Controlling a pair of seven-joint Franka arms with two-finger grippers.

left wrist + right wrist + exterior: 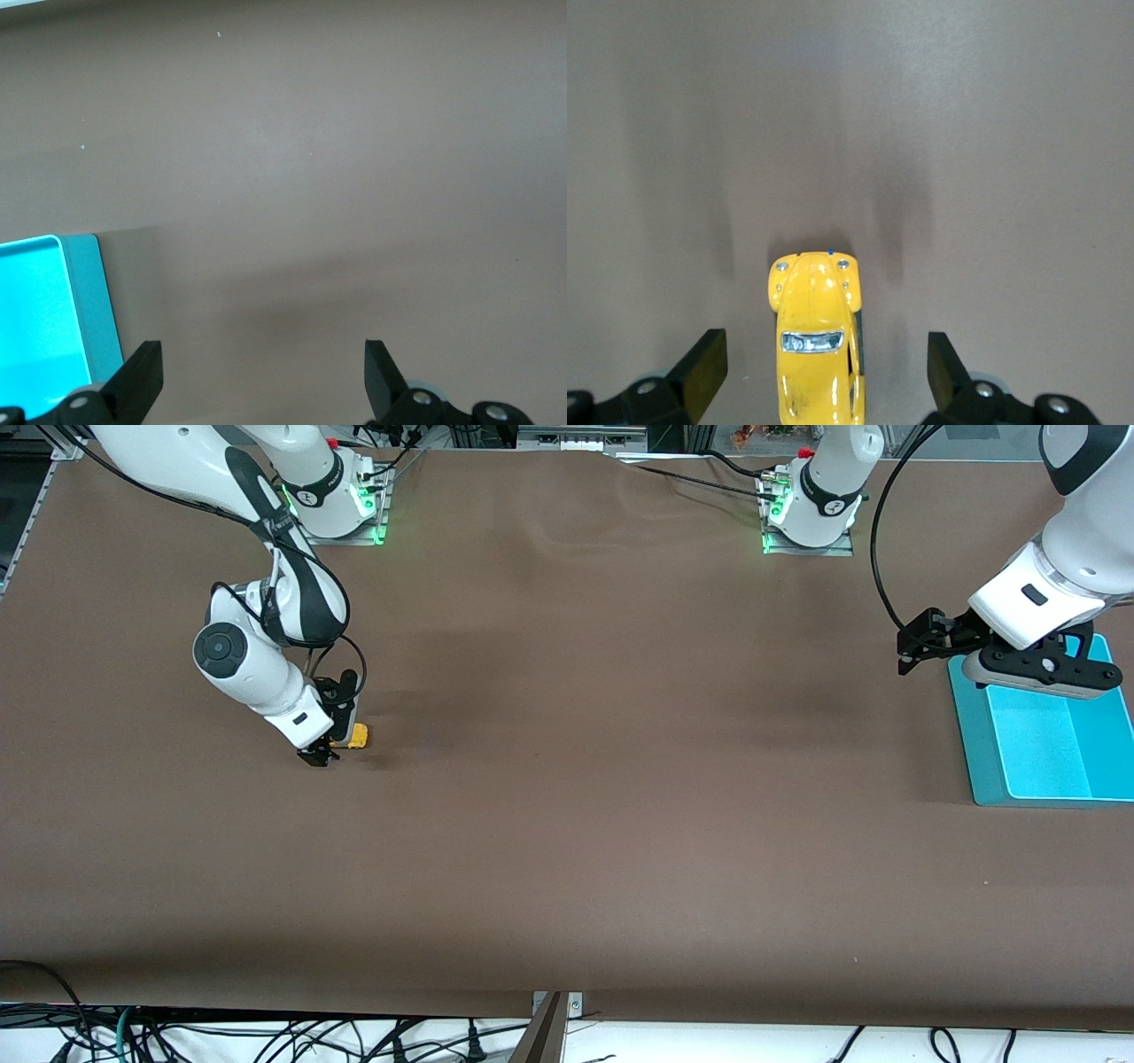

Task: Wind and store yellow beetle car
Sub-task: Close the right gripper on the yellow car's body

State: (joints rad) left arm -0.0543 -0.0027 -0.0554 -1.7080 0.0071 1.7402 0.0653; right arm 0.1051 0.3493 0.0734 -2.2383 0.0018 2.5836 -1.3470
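The yellow beetle car (356,736) sits on the brown table near the right arm's end. My right gripper (321,755) is low over it, open, with its fingers on either side and clear gaps to the car. In the right wrist view the car (818,341) lies between the two fingers (704,365), untouched. My left gripper (912,654) is open and empty in the air, beside the teal tray (979,762) at the left arm's end. The left wrist view shows the open gripper (263,376) over bare table with the tray's corner (91,301) beside it.
The teal tray has a lighter inner compartment (1036,744). The brown table top stretches between the two arms. Cables hang along the table edge nearest the front camera.
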